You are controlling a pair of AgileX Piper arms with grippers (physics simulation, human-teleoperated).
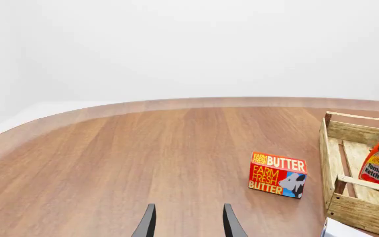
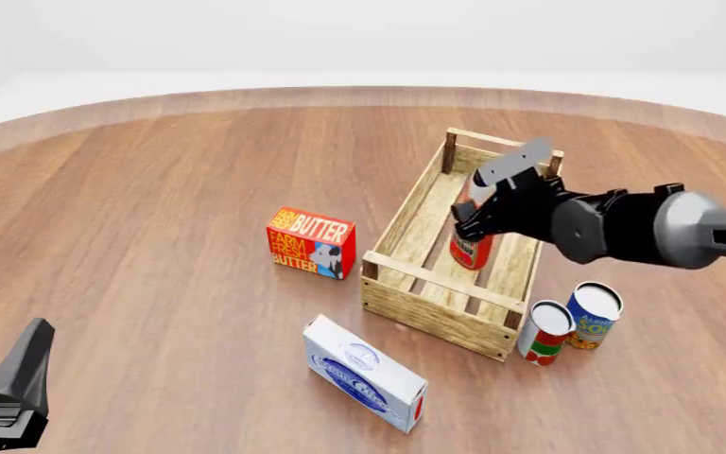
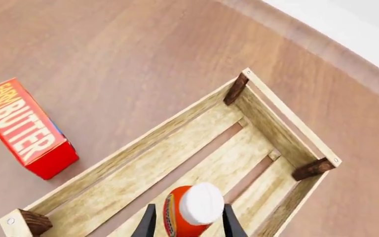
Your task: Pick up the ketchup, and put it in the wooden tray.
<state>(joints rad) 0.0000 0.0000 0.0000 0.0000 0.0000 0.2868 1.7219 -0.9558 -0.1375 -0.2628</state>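
"FARM FRESH BUTTER" is printed on the butter box point(image 1: 278, 175), and "Tomato Ketchup" can be read on the ketchup point(image 1: 378, 168) label.

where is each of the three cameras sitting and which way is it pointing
Front view: fixed above and behind the arms, looking forward and down over the table; right gripper around the ketchup, left gripper low and idle.
Left wrist view: behind the open fingers, looking across the table at the butter box.
Right wrist view: looking down its fingers at the ketchup cap inside the wooden tray.
All three share tray, ketchup and butter box.
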